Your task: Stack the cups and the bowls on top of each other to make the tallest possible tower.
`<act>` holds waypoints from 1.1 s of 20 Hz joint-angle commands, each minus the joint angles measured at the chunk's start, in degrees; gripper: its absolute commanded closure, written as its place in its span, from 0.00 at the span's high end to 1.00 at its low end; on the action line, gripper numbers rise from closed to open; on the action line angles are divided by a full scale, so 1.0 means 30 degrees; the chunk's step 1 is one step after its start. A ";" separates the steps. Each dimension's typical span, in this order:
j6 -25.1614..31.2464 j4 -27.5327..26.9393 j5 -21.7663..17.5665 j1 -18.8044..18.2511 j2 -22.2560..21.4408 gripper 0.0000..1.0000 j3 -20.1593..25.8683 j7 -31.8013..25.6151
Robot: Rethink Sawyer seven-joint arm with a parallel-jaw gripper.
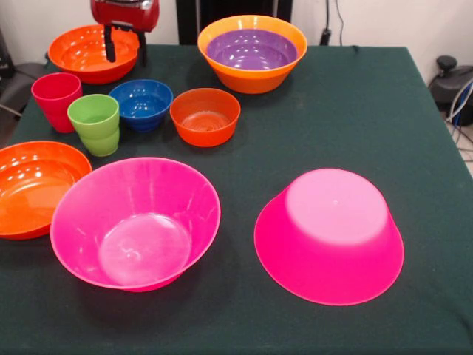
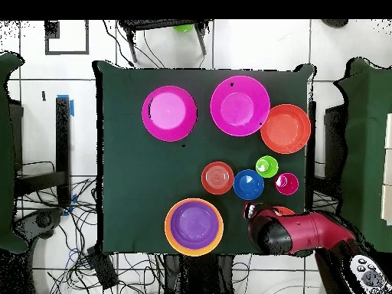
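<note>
A dark green cloth covered the worktop (image 1: 355,111), and glossy moulded plastic bowls and cups lay spread across it. Near the front edge sat two large hot pink bowls: one upright (image 1: 135,222), one upturned (image 1: 329,235) with its flat base up, ready as the tower's foot. No tower was built yet. By the back edge a purple bowl (image 1: 251,49) nested inside a large orange bowl (image 1: 253,75). Toward the left edge stood a red cup (image 1: 56,99), a lime green cup (image 1: 95,123), a small blue bowl (image 1: 142,103) and a small red-orange bowl (image 1: 205,116). The end effector (image 1: 124,44) hung released, fingers apart, over a shallow red-orange bowl (image 1: 85,53) at the back left corner; another (image 1: 33,185) lay at the left edge. All looked light, rigid, thin-walled and slippery; pinching a rim seemed the surest hold.
</note>
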 commanded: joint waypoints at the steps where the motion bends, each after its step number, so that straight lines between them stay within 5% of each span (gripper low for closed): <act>1: 0.1261 -0.0579 -0.1058 0.0426 0.1490 1.00 0.0935 -0.2694; 22: -0.1627 -0.2332 -0.3409 0.2144 0.4132 1.00 -0.0981 0.0163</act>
